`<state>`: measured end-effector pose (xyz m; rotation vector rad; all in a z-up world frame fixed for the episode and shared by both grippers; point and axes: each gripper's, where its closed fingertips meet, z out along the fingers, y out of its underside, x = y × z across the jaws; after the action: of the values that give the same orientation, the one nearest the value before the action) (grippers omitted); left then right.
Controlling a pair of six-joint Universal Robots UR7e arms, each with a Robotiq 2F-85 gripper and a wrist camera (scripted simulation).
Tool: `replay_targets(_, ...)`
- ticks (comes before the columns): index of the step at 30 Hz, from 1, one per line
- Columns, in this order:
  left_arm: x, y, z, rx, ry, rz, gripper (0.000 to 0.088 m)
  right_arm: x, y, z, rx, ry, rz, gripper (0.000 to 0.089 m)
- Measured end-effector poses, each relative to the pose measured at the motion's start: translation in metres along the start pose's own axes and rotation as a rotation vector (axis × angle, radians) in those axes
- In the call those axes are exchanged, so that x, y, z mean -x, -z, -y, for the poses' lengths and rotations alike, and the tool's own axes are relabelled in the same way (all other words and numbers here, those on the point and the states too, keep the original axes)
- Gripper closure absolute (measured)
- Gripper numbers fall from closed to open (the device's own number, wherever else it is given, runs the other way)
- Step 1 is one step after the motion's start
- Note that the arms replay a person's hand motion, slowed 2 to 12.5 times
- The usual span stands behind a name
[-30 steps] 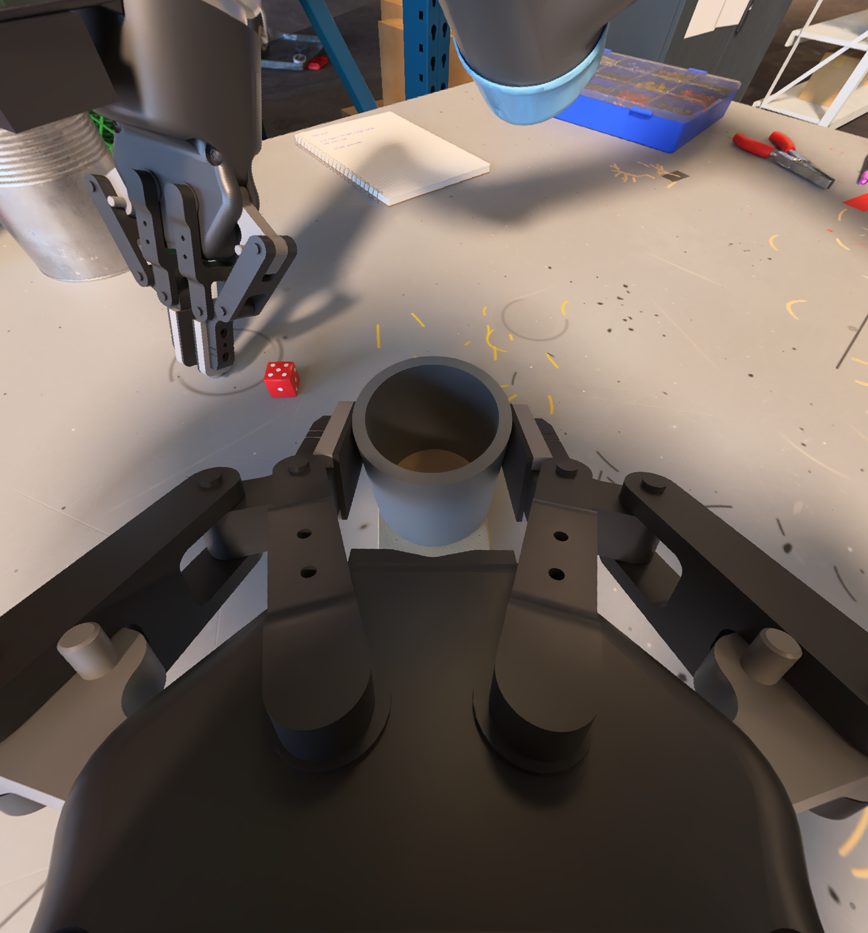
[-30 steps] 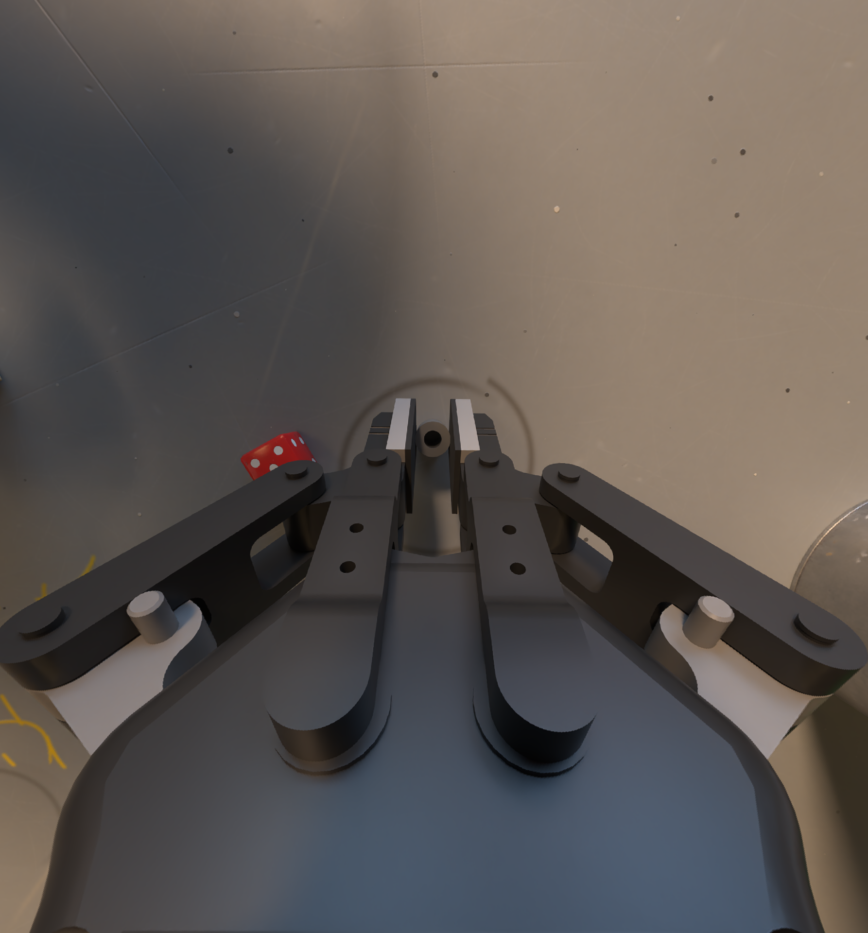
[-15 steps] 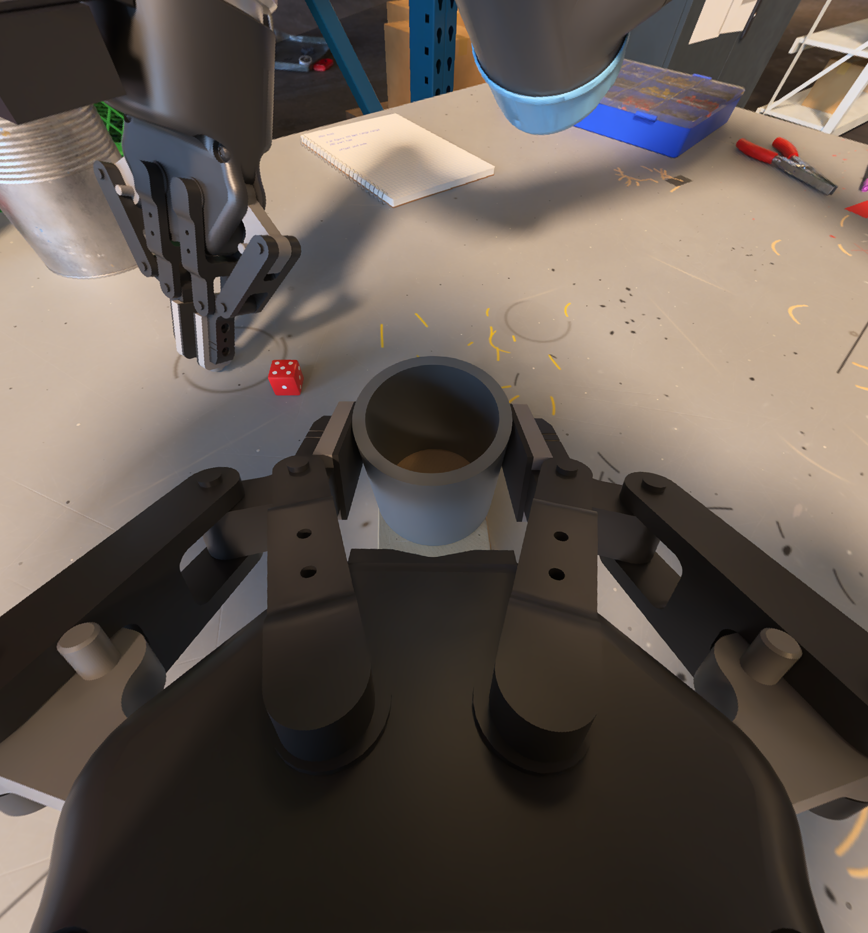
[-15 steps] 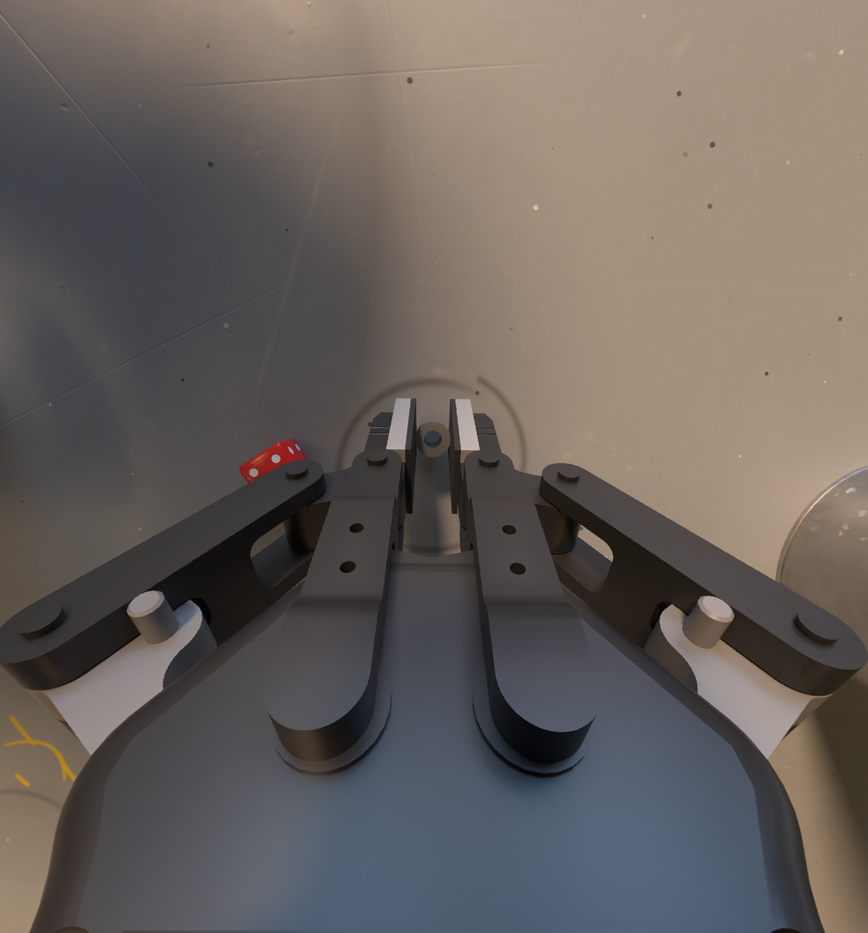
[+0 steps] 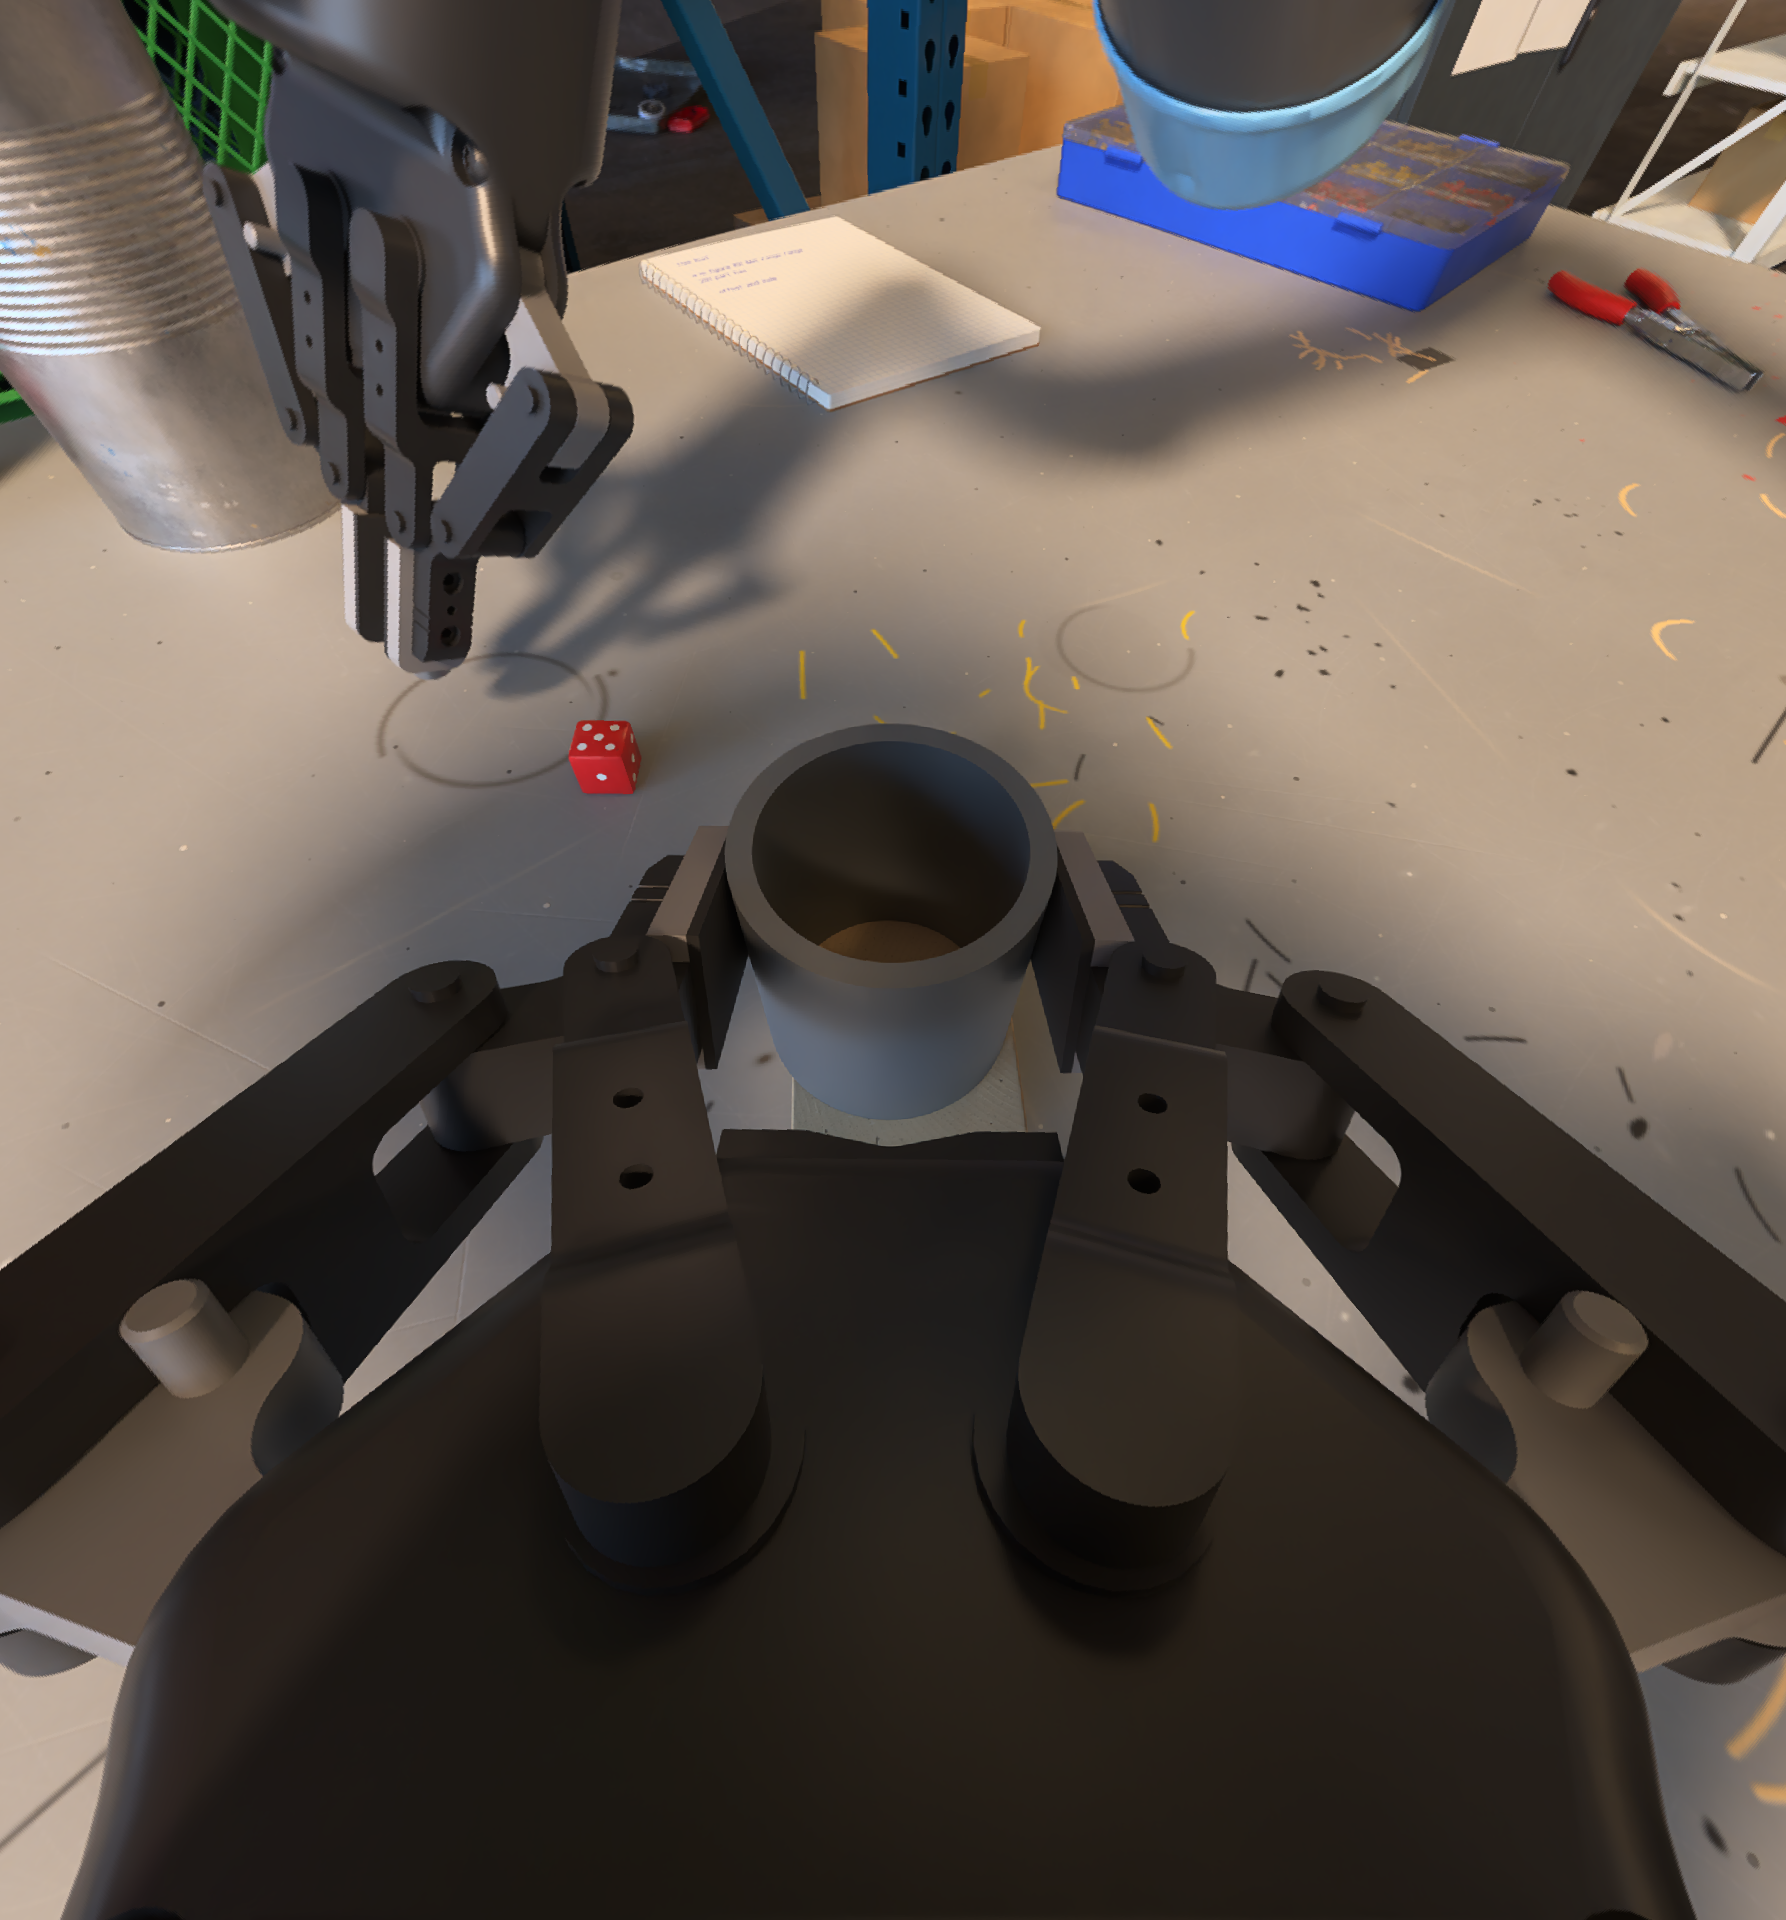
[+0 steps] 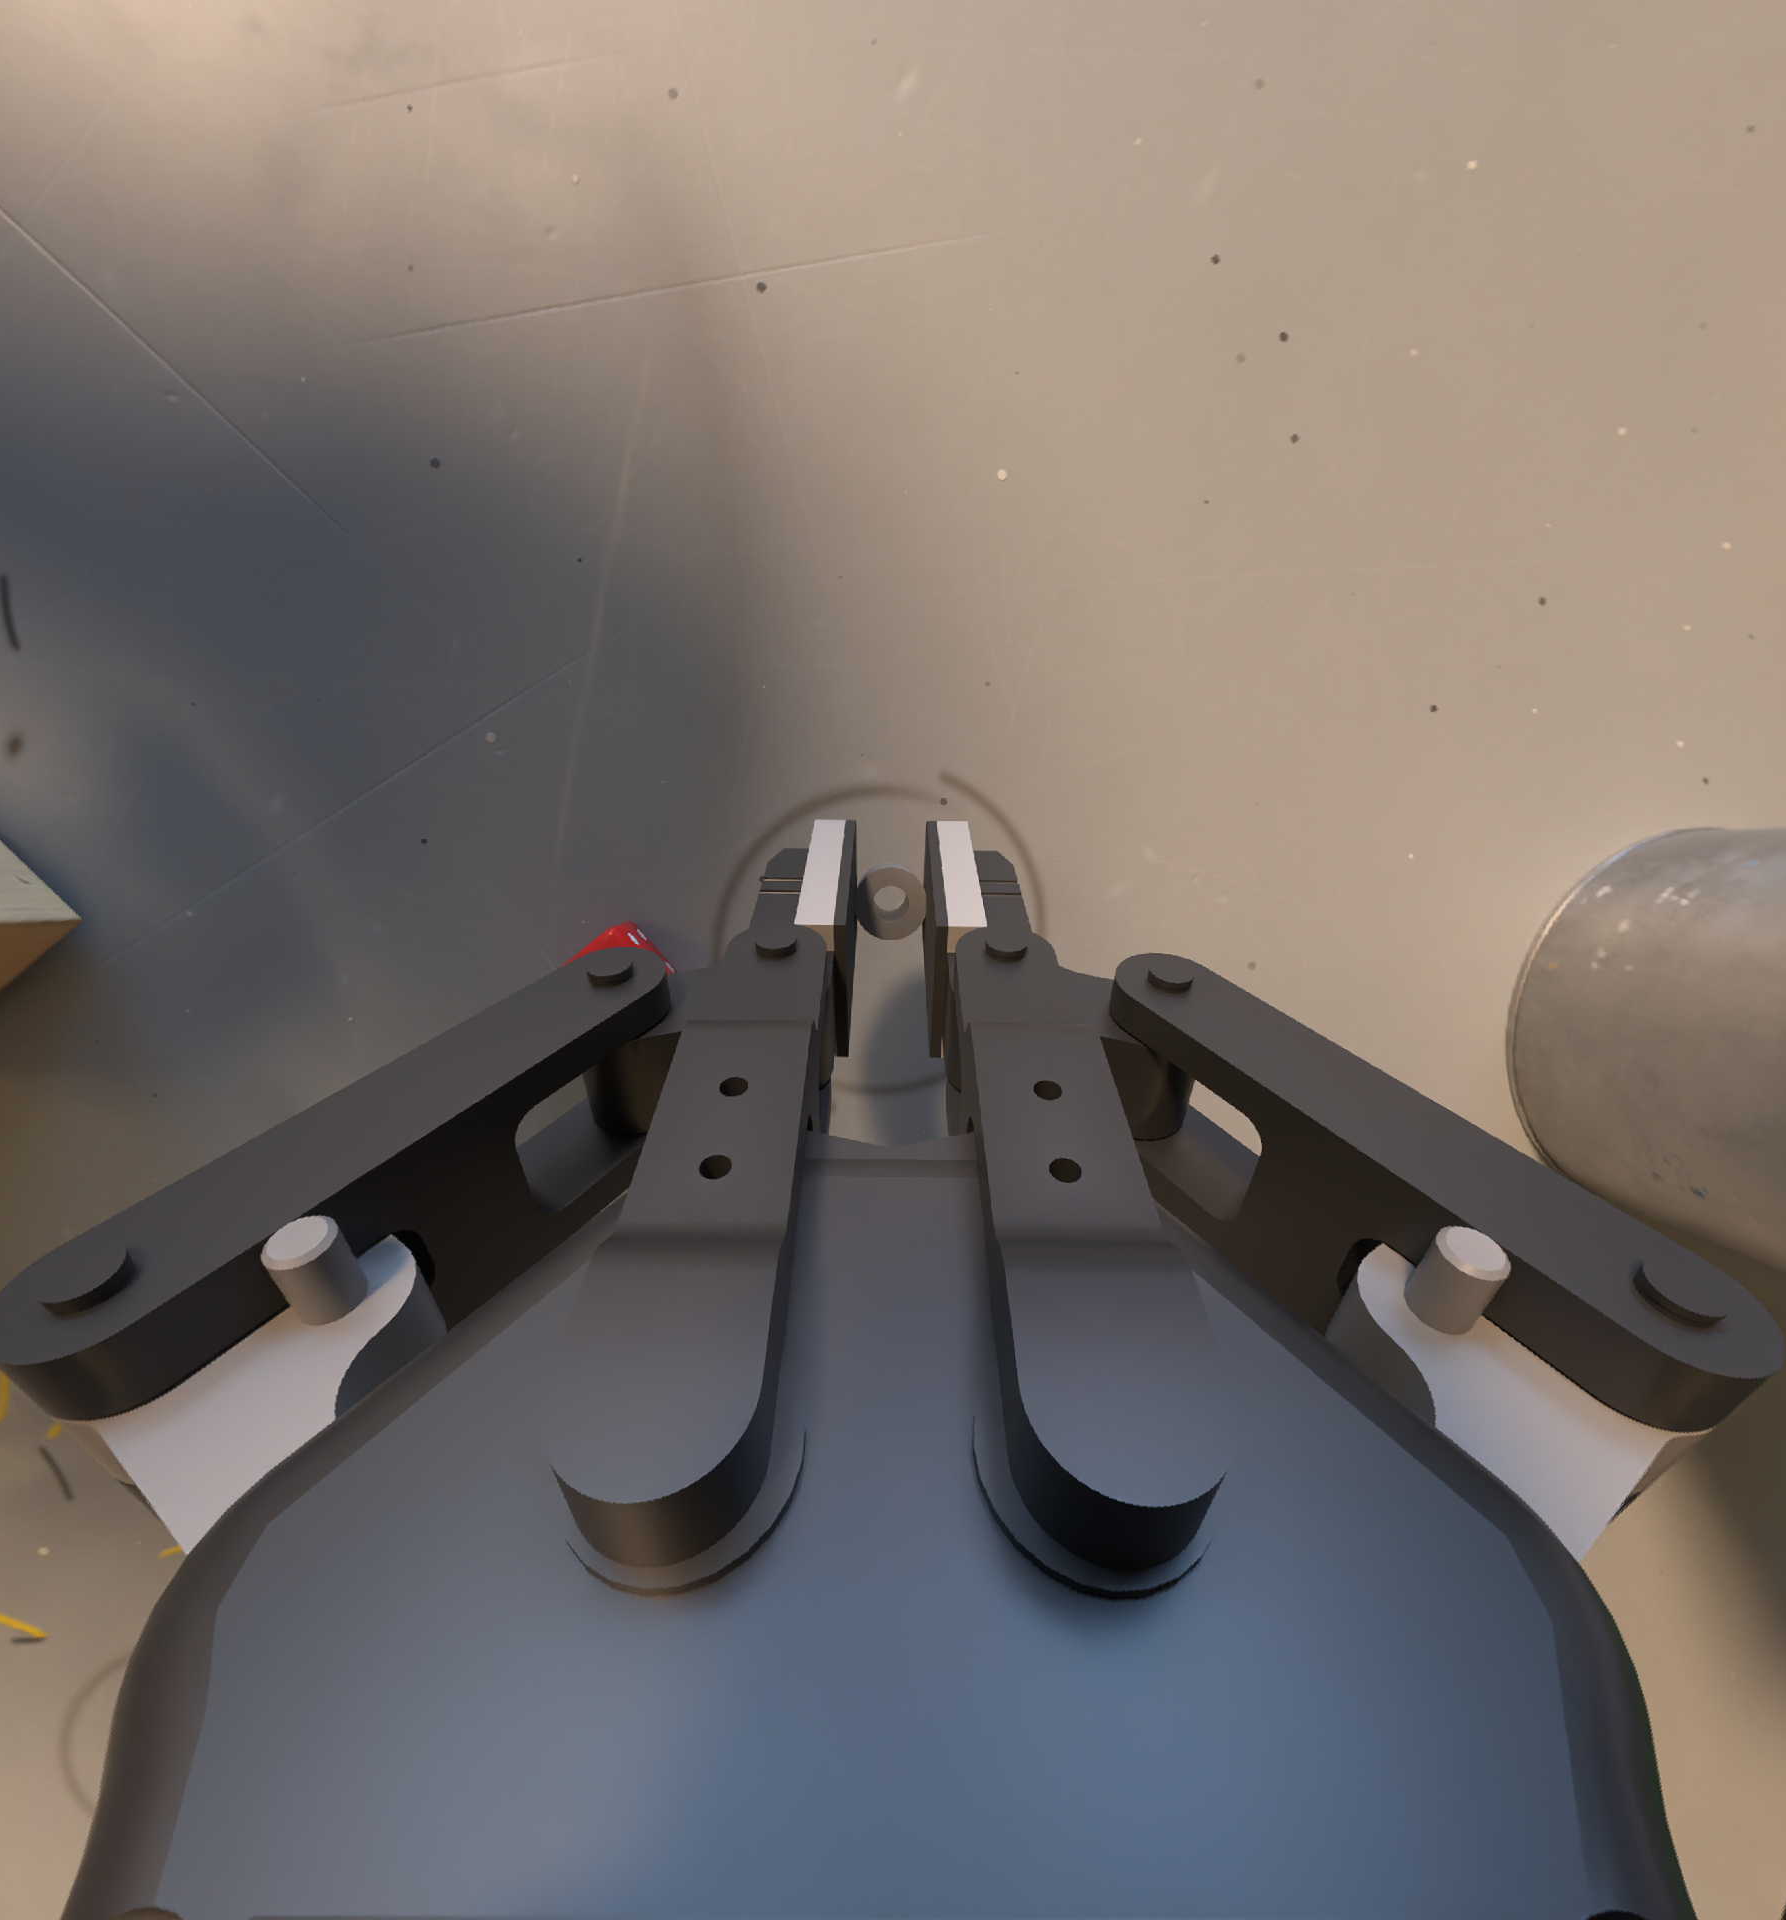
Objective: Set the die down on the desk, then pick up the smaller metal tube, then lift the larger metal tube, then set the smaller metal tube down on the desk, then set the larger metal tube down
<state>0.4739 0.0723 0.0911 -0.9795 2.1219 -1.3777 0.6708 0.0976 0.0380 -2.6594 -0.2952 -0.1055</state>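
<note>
My left gripper is shut on the larger metal tube, a dark grey open cylinder held upright between the pads. My right gripper is shut on the smaller metal tube, a thin grey tube seen end-on between the white pads. In the left wrist view the right gripper hangs a little above a ring mark on the desk, far left. The red die lies on the desk between the two grippers. Only its corner shows in the right wrist view.
A large silver can stands behind the right gripper and also shows in the right wrist view. A spiral notepad, a blue parts box and red pliers lie at the back of the desk.
The right gripper has risen off the ring mark with the smaller tube in it. The left wrist view has lifted slightly with the larger tube. The die has not moved.
</note>
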Motion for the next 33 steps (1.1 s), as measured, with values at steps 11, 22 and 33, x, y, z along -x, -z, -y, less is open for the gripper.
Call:
replay_targets(11, 0.005, 0.003, -0.002, 0.004, 0.003, 0.028, 0.0400, -0.001, 0.023, -0.001, -0.036, -0.162, -0.062, 0.0777)
replay_targets(22, 0.013, 0.006, -0.003, 0.002, 0.009, 0.066, 0.0400, 0.008, 0.029, -0.021, 0.006, -0.386, -0.061, 0.0777)
replay_targets(33, 0.023, 0.010, -0.004, -0.002, 0.018, 0.110, 0.0400, 0.019, 0.022, -0.036, 0.030, -0.521, -0.061, 0.0777)
